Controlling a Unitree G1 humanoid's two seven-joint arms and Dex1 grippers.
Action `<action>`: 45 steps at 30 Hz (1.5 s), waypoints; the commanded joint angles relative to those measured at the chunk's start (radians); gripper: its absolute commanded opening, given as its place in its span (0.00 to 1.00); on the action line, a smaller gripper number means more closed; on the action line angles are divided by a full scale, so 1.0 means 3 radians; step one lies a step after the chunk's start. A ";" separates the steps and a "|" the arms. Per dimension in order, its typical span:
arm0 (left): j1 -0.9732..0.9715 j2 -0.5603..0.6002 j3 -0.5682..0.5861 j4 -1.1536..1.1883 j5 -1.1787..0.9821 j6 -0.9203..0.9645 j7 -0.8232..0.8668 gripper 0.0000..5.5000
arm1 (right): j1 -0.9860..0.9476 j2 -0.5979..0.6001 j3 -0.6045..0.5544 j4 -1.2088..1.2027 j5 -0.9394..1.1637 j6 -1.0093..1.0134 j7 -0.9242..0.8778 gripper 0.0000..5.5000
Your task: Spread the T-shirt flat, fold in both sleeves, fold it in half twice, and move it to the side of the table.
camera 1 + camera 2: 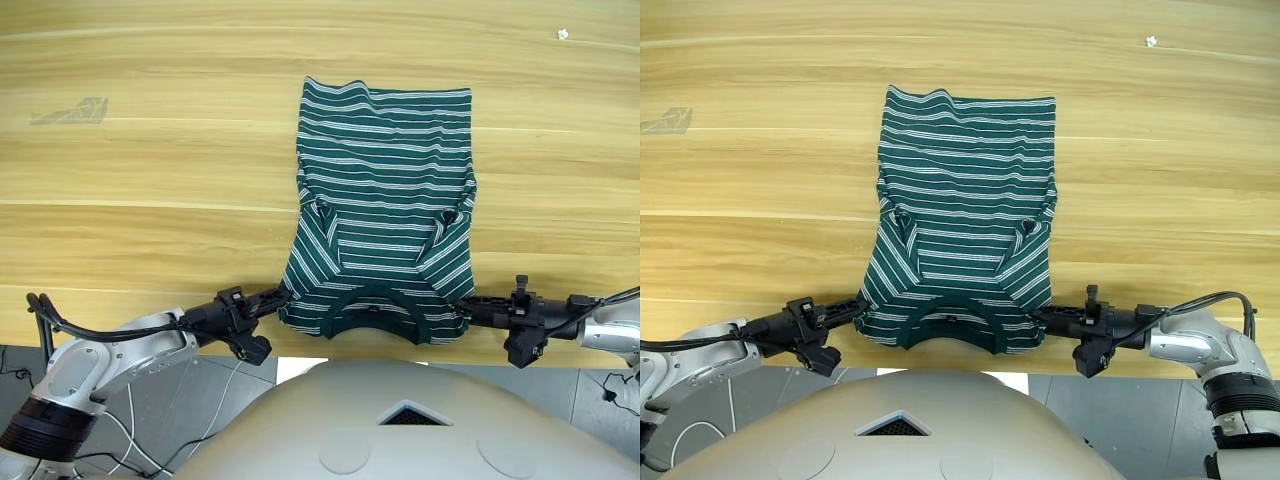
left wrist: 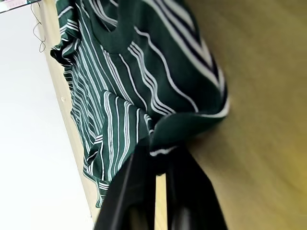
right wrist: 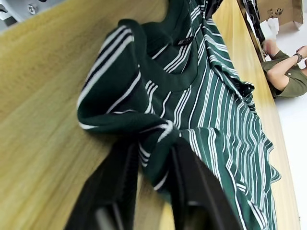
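I find the dark green, white-striped fabric T-shirt (image 1: 385, 200) lying on the light wooden table (image 1: 150, 200), collar at the table's near edge. Left jaws and right jaws each clench a shoulder corner. Judged light and limp: hold both corners evenly.

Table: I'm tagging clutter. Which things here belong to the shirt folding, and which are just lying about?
Job: T-shirt, left tool, right tool, both gripping it.
Lying about: white scrap, grey mark on the table.
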 commanded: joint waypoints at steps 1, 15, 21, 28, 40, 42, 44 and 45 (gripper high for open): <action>0.0094 0.0031 -0.0082 0.0104 0.0045 0.0032 -0.0142 0.00 | -0.0019 -0.0093 0.0082 -0.0045 0.0005 0.0098 -0.0061 0.02; 0.0956 0.0556 0.0739 -0.0813 -0.3025 0.1485 -0.1985 0.00 | 0.0526 -0.1214 0.0369 -0.1675 0.3782 0.3526 0.1821 0.00; 0.1113 0.0511 0.1515 -0.1160 -0.4003 0.1893 -0.2648 0.00 | 0.0830 -0.1415 -0.0407 -0.2163 0.4520 0.4390 0.2325 0.00; 0.0347 0.0616 0.1509 -0.1243 -0.4415 0.2372 -0.3000 0.00 | 0.0315 -0.1156 -0.0642 -0.2077 0.4333 0.4909 0.2634 0.00; -0.2211 -0.0039 0.0321 0.0220 -0.3784 0.2782 -0.3041 0.00 | -0.2111 0.0064 0.0014 -0.0447 0.3033 0.5053 0.2598 0.00; -0.2865 -0.0454 -0.0010 0.1038 -0.3383 0.2633 -0.2861 0.00 | -0.2617 0.0437 0.0093 0.0359 0.2620 0.4744 0.2269 0.00; -0.3303 -0.0766 -0.0190 0.1764 -0.3118 0.2446 -0.2680 0.00 | -0.2931 0.0647 0.0109 0.0991 0.2346 0.4482 0.2057 0.00; -0.3484 -0.0917 -0.0217 0.2096 -0.3046 0.2373 -0.2561 0.00 | -0.3052 0.0723 0.0107 0.1265 0.2235 0.4348 0.1960 0.00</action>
